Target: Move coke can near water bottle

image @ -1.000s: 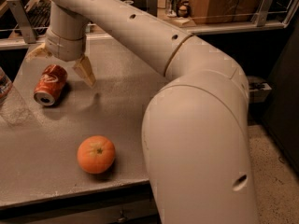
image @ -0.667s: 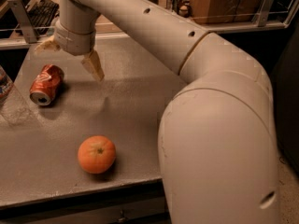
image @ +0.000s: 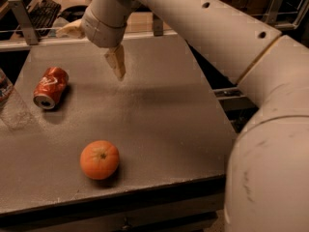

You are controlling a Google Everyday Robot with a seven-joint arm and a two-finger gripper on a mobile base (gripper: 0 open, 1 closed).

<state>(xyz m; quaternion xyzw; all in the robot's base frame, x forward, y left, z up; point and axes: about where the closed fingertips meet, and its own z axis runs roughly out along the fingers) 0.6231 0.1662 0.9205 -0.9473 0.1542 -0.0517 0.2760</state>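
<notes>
The gripper (image: 91,52) hangs above and to the right of the coke can (image: 50,87), fingers spread wide, holding nothing. The can lies on its side. Just left of it, the water bottle (image: 8,105) is mostly cut off by the frame edge.

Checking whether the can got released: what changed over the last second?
The gripper, which was already above the coke can a second ago, has risen higher and drawn back to the right, open and holding nothing. The coke can lies on its side where it was, beside the water bottle. The orange and table are unchanged.
</notes>
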